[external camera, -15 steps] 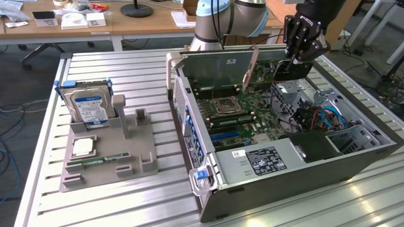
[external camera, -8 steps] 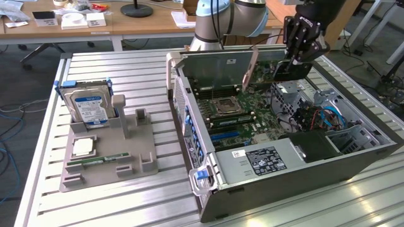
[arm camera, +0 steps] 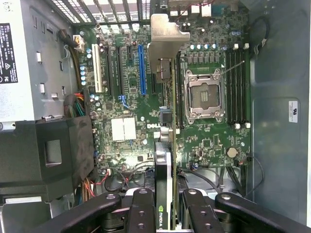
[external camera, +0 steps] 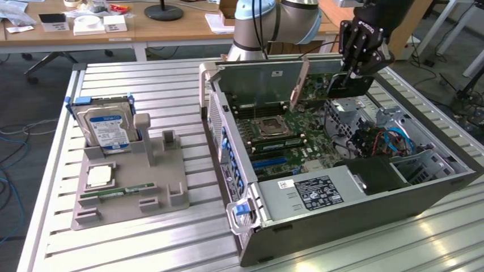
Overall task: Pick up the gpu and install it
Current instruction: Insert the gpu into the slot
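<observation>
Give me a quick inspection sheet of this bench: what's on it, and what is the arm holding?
Surface: ribbed silver metal table, carrying an open dark grey computer case and a grey plastic parts tray.
Job's things: thin green gpu card with black cooler and silver bracket, held above the case's green motherboard, not seated yet.
Clutter: on the tray, a silver hard drive with blue-white label, a square silver processor chip, a narrow green memory stick.
Grippers: black gripper shut on the gpu card.
Cables: red and blue wires inside the case; loose cables on the floor.
Surroundings: wooden desk behind.
</observation>
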Controlling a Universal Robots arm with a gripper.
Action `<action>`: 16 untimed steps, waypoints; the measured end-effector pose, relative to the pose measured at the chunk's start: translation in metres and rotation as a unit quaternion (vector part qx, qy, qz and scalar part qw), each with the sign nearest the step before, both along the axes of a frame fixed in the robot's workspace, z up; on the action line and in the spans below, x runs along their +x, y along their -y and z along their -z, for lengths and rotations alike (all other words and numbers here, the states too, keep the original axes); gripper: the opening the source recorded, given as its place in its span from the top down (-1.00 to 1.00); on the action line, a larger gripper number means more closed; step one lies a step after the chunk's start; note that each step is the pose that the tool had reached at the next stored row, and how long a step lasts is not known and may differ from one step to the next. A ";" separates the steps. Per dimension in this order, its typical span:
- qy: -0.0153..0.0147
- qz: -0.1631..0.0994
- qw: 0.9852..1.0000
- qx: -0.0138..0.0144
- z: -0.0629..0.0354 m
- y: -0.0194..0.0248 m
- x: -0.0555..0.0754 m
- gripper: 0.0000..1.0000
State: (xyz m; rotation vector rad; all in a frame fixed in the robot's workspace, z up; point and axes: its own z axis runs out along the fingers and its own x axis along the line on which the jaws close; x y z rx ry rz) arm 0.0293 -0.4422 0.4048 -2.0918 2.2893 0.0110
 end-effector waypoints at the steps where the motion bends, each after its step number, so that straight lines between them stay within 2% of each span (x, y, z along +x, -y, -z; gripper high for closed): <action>1: 0.000 0.000 1.000 0.000 0.0000 0.0000 0.000 0.47; 12: 0.000 0.000 1.000 0.000 0.0012 0.0000 -0.005 0.47; 16: 0.000 0.000 1.000 0.000 0.0066 0.0002 -0.007 0.47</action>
